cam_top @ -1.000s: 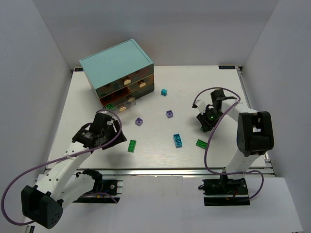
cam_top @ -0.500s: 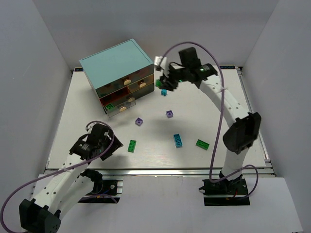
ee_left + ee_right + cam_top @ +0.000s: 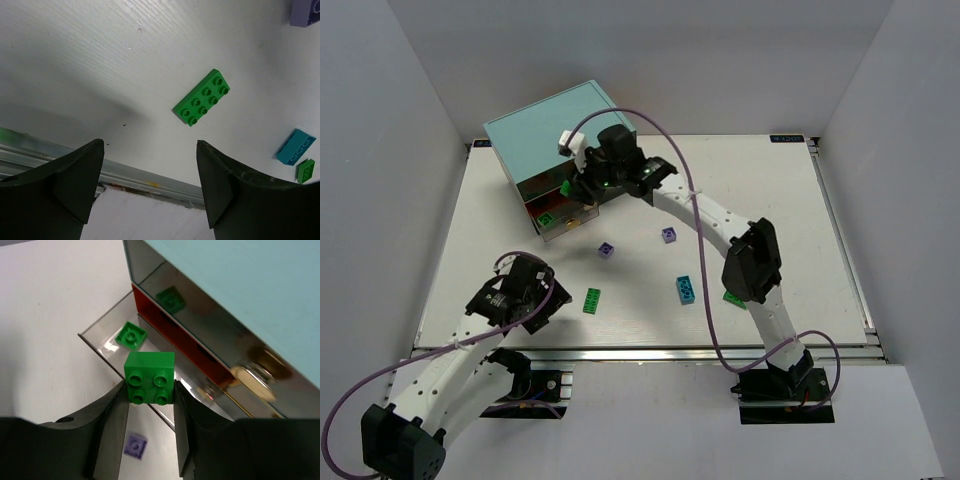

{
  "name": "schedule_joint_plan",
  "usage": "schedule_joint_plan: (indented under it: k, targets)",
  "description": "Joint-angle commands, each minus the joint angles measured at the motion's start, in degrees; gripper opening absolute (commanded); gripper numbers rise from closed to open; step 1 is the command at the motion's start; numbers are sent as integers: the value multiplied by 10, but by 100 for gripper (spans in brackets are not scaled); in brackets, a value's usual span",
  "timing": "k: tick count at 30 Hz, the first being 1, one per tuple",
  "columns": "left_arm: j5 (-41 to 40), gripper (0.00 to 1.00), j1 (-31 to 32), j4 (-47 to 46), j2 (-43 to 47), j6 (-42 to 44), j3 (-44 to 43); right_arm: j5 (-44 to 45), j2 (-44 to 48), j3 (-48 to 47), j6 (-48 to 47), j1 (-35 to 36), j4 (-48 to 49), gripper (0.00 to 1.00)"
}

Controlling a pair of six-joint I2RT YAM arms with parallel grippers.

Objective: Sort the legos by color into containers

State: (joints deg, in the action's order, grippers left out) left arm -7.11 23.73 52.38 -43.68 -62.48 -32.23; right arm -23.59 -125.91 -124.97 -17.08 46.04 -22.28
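Note:
My right gripper [image 3: 582, 192] is shut on a green two-by-two lego [image 3: 149, 378] and holds it above the pulled-out bottom drawer [image 3: 105, 327] of the light-teal cabinet [image 3: 560, 128]. One small green lego [image 3: 131, 336] lies in that drawer. My left gripper [image 3: 527, 300] is open and empty [image 3: 150, 165] near the table's front edge, left of a long green lego [image 3: 591, 300], which also shows in the left wrist view [image 3: 202, 97]. On the table lie two purple legos [image 3: 606, 250] [image 3: 668, 235], a cyan one [image 3: 685, 289] and two green ones [image 3: 732, 297].
The right arm stretches across the middle of the table from its base to the cabinet. The upper drawers are closed, with a cream knob [image 3: 248, 375] beside my right fingers. The metal rail of the table's front edge [image 3: 150, 182] runs just under the left gripper.
The right arm has swung from the right side of the table to the cabinet, ending over the open drawer with the green lego. The left arm drew back toward the front edge.

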Motion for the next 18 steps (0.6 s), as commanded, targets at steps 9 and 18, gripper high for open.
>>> schedule_joint_plan:
  k: [9, 18]
  targets:
    - [21, 85, 3, -62, 0, 61, -25, 86, -48, -14, 39, 32, 87, 62]
    - [70, 79, 3, -127, -75, 136, -42, 85, 2, -9, 54, 17, 80, 55]
